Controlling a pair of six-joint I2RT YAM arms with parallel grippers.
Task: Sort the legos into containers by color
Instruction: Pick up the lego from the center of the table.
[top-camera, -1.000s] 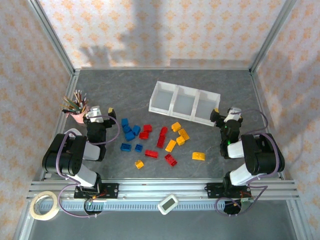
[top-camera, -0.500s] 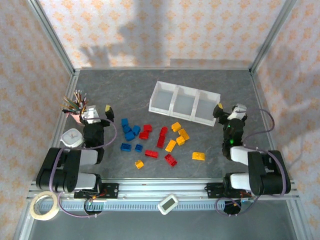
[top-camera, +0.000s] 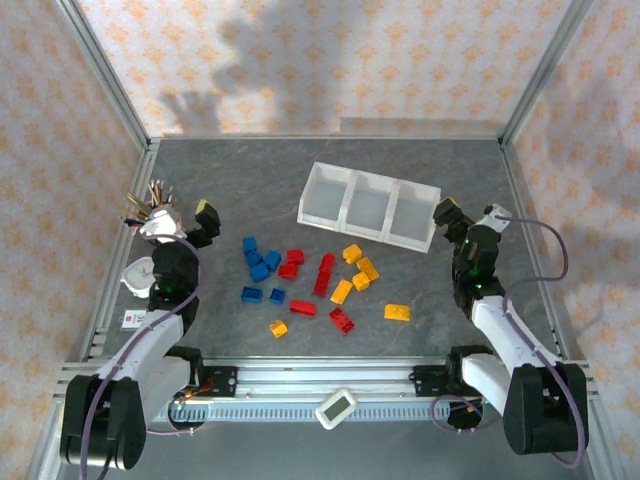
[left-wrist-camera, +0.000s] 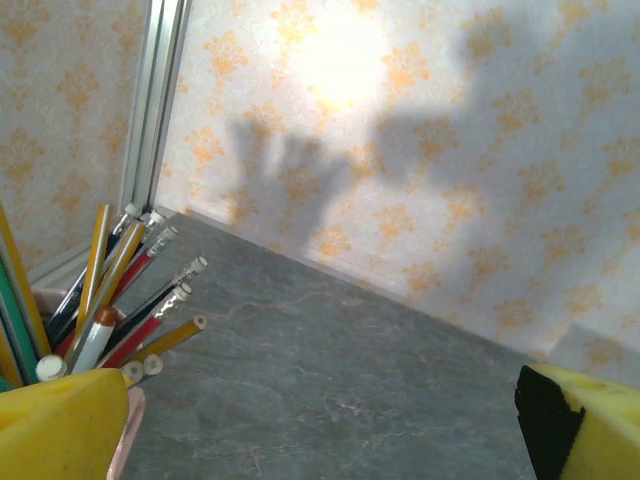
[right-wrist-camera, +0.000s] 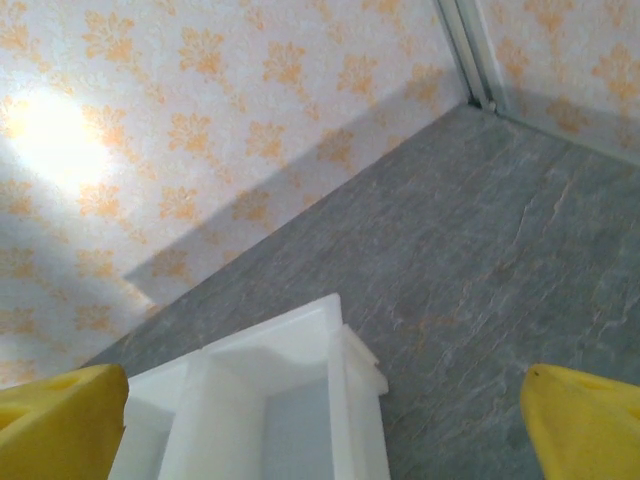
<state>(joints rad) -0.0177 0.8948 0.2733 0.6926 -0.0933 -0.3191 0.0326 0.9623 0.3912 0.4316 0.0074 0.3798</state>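
The legos lie loose mid-table: blue ones (top-camera: 258, 262) to the left, red ones (top-camera: 303, 278) in the middle, yellow-orange ones (top-camera: 357, 272) to the right. The containers (top-camera: 366, 205), one white tray of three open compartments, stand behind them and look empty. My left gripper (top-camera: 183, 220) hangs open left of the blue bricks, beside the pencils; its yellow fingertips (left-wrist-camera: 60, 425) frame bare table. My right gripper (top-camera: 470, 218) is open just right of the tray, and the tray's right-hand compartment (right-wrist-camera: 290, 400) shows between its yellow fingertips (right-wrist-camera: 585, 430). Neither gripper holds anything.
A cup of pencils (top-camera: 143, 203) stands by the left wall, close to my left fingers (left-wrist-camera: 110, 290). A small white clock-like object (top-camera: 135, 275) lies below it. A white device (top-camera: 335, 407) sits on the front rail. Papered walls and metal posts close in the table.
Both arms have unfolded from their crouched pose. The left gripper rose and shifted slightly left toward the pencils; the right gripper rose and shifted right. Both stayed open, and no lego moved.
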